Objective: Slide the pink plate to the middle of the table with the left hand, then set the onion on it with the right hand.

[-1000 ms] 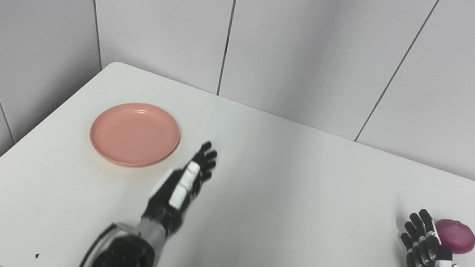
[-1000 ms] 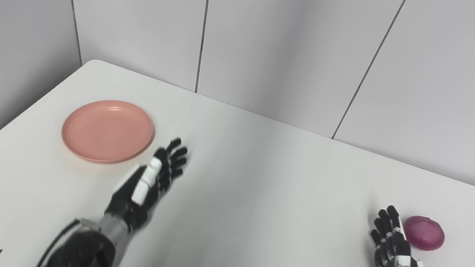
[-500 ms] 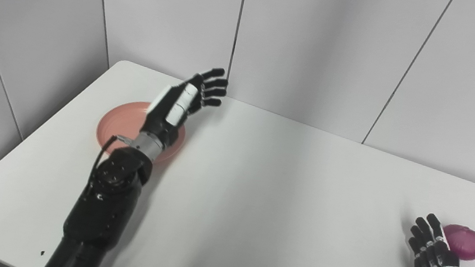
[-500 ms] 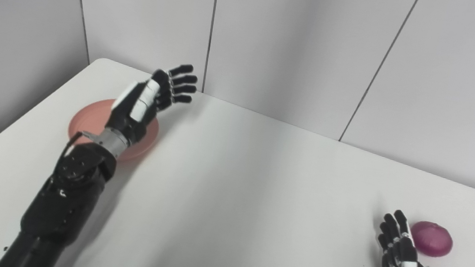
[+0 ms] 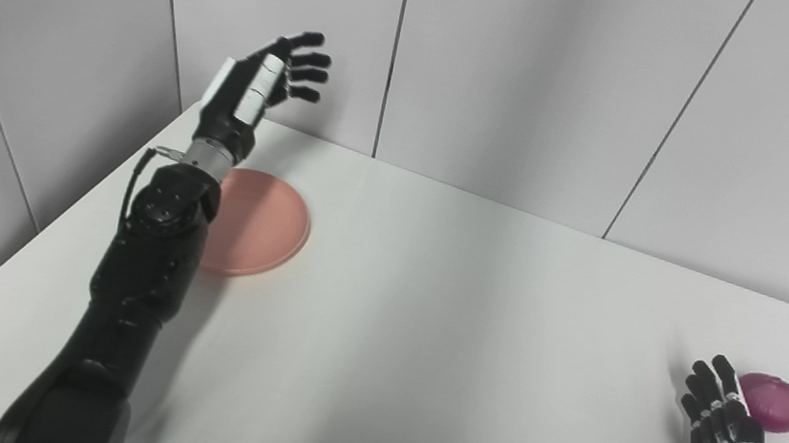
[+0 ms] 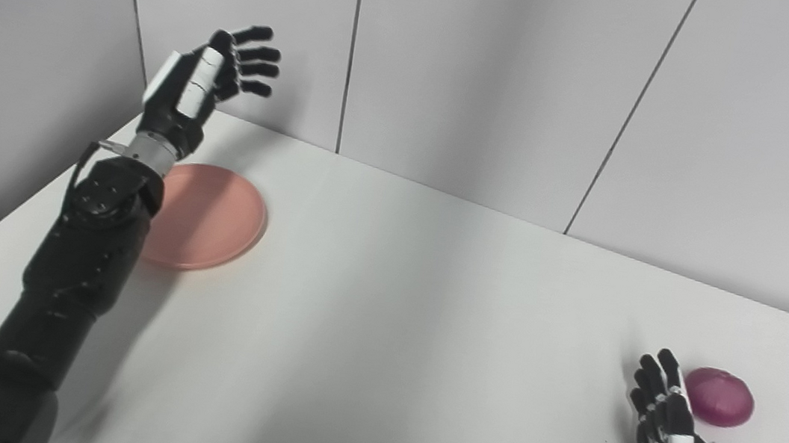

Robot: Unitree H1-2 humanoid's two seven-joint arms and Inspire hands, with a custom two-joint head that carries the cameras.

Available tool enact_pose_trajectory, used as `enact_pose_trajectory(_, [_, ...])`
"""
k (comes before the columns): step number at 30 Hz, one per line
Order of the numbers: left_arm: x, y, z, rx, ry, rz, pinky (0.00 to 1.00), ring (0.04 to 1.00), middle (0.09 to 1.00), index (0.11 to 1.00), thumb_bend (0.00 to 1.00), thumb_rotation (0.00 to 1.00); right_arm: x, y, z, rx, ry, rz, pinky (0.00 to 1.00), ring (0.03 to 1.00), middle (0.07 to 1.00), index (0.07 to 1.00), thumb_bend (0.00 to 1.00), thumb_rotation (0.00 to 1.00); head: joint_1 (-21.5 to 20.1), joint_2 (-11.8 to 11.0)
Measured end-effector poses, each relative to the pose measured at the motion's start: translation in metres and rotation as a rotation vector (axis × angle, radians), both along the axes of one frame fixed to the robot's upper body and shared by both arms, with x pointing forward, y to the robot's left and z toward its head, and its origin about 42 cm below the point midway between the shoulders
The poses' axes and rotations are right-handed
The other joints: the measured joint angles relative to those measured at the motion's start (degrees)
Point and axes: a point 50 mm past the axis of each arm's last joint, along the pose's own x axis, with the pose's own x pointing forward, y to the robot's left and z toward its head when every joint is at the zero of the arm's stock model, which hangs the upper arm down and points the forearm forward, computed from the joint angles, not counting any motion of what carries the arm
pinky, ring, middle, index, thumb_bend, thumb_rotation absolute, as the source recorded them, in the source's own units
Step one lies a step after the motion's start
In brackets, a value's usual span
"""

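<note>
The white table [image 5: 429, 308] stood against grey wall panels [image 5: 532, 80], seen from above by both head cameras. The pink plate [image 5: 266, 224] lay flat near the table's far left corner, well away from the middle, and the left forearm [image 5: 155, 237] crossed over its left part and hid that edge. The left arm reached up from the bottom left, stretched out long over the table. The left hand [image 5: 256, 88] was raised high above the far edge of the table, past the plate and in front of the wall, not touching the plate. Its fingers [image 5: 304, 76] were spread apart and pointed to the right, with nothing held between them.

The onion [image 6: 719, 397], dark purple and round, rested on the table near the right edge, toward the front. The right hand [image 6: 669, 436] lay low at the bottom right corner, just beside the onion on its left side. Whether it touched the onion could not be told. Its fingers [image 6: 652, 389] were extended and slightly parted, pointing away from the robot, and they held nothing. The plate and the onion were well apart, on opposite sides of the table.
</note>
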Motion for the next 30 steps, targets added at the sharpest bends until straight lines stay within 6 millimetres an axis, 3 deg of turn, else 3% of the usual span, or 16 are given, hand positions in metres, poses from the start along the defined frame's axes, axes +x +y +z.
enact_pose_trajectory(7, [0.001, 0.049, -0.005, 0.030, 0.040, 0.093, 0.70, 0.760, 0.763, 0.760, 0.89, 0.93, -0.001, -0.001, 0.000, 0.000, 0.001, 0.010, 1.00, 0.986, 0.967, 1.000, 0.88, 0.94, 0.35, 0.00])
enact_pose_trajectory(16, [-0.004, 0.086, -0.019, 0.051, 0.104, 0.167, 0.73, 0.770, 0.771, 0.755, 0.86, 0.90, -0.001, -0.002, 0.000, 0.008, 0.000, 0.013, 1.00, 0.989, 0.961, 1.000, 0.88, 0.93, 0.62, 0.09])
enact_pose_trajectory(24, [-0.011, 0.105, -0.036, -0.001, 0.146, 0.220, 0.80, 0.829, 0.814, 0.802, 0.83, 0.92, -0.001, -0.003, -0.001, 0.004, 0.003, 0.017, 1.00, 0.982, 0.953, 0.999, 0.89, 0.93, 0.70, 0.44])
enact_pose_trajectory(30, [-0.013, 0.109, -0.048, -0.053, 0.170, 0.239, 0.76, 0.805, 0.789, 0.795, 0.82, 0.90, -0.001, -0.003, -0.001, 0.006, 0.003, 0.016, 1.00, 0.966, 0.942, 0.982, 0.92, 0.91, 0.44, 0.70])
